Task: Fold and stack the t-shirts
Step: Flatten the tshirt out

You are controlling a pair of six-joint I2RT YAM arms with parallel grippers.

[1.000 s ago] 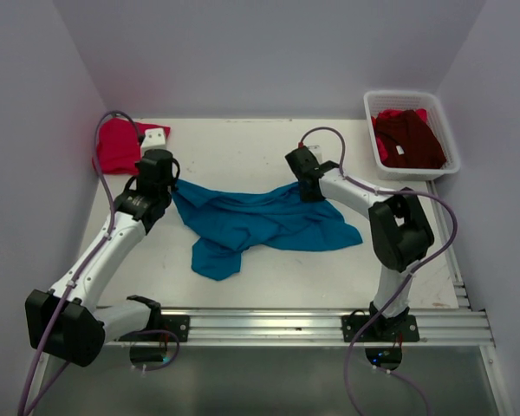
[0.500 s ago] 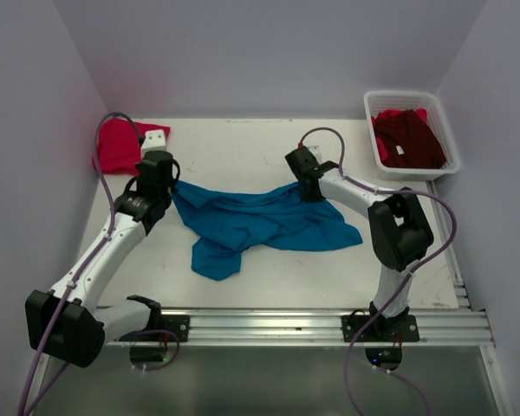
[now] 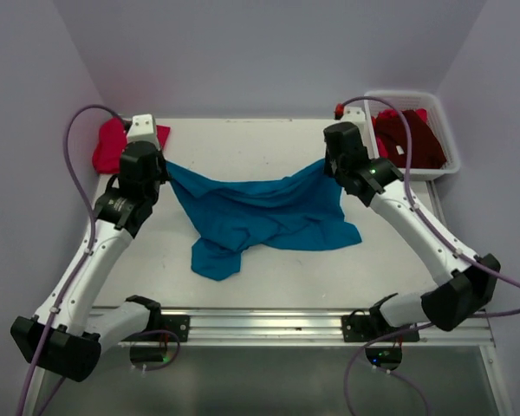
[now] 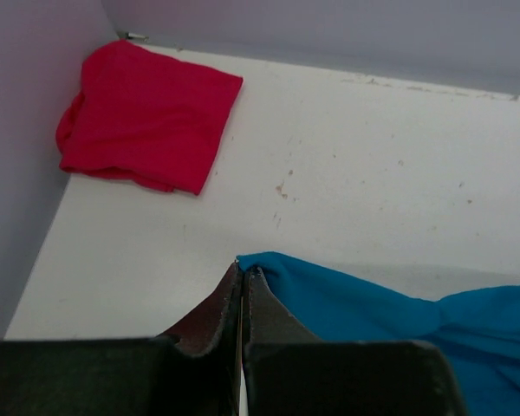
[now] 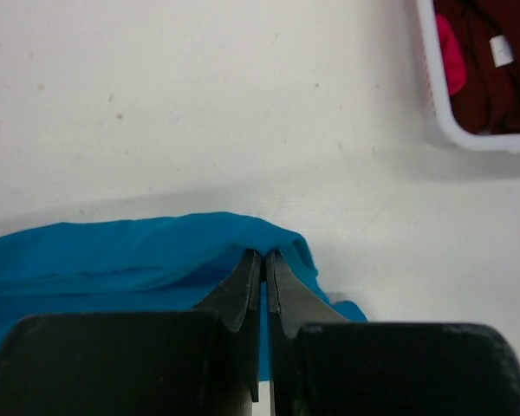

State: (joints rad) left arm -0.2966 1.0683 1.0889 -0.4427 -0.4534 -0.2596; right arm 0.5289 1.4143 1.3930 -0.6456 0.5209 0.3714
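The left fingers (image 4: 212,312) and right fingers (image 5: 238,290) each clench an upper corner of the teal-blue t-shirt (image 3: 260,217), stretched across the middle of the tabletop (image 3: 243,143); spreading seems the step in hand, next likely laying it flat and smooth.

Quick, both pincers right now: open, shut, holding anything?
Left pincer: closed on an edge of the teal shirt.
Right pincer: closed on the teal shirt's opposite edge.
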